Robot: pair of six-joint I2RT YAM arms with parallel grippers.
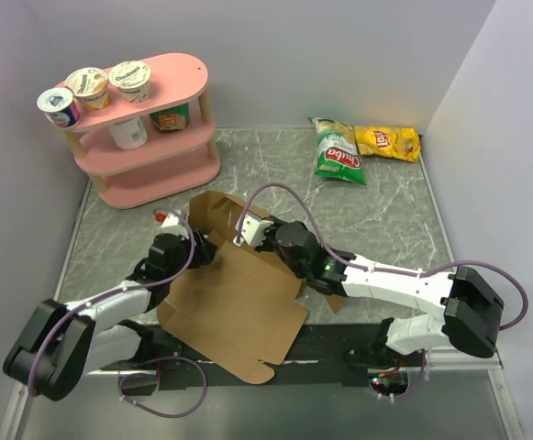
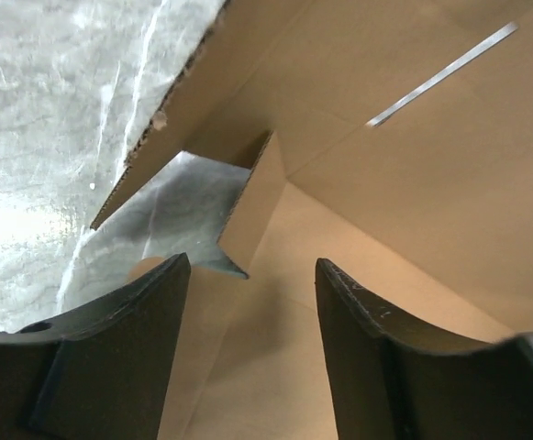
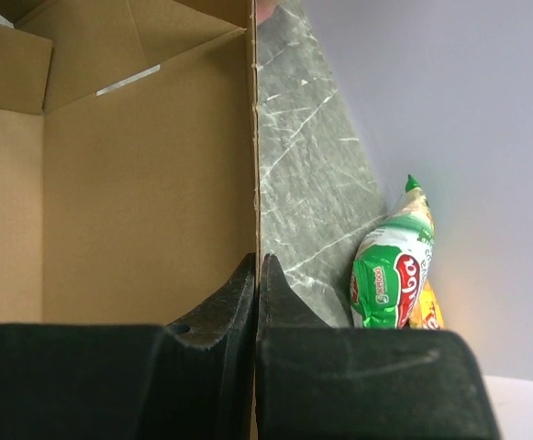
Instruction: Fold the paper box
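Note:
The paper box [image 1: 238,307] is a plain brown cardboard sheet lying mid-table, its far panels [image 1: 216,213] raised into walls. My right gripper [image 1: 264,235] reaches in from the right. In the right wrist view it [image 3: 257,258] is shut on the upright edge of a box wall [image 3: 147,183], which runs down between the two fingers. My left gripper [image 1: 176,246] is at the box's left side. In the left wrist view it [image 2: 252,261] stands open over the cardboard [image 2: 413,174], with a small folded flap [image 2: 257,197] just ahead of the fingertips and nothing pinched.
A pink three-tier shelf [image 1: 170,78] with several yogurt cups stands at the back left. A green chip bag [image 1: 339,151] and a yellow one [image 1: 387,142] lie at the back right; the green bag [image 3: 390,275] also shows beside the right gripper. White walls close in the marble table [image 1: 385,211].

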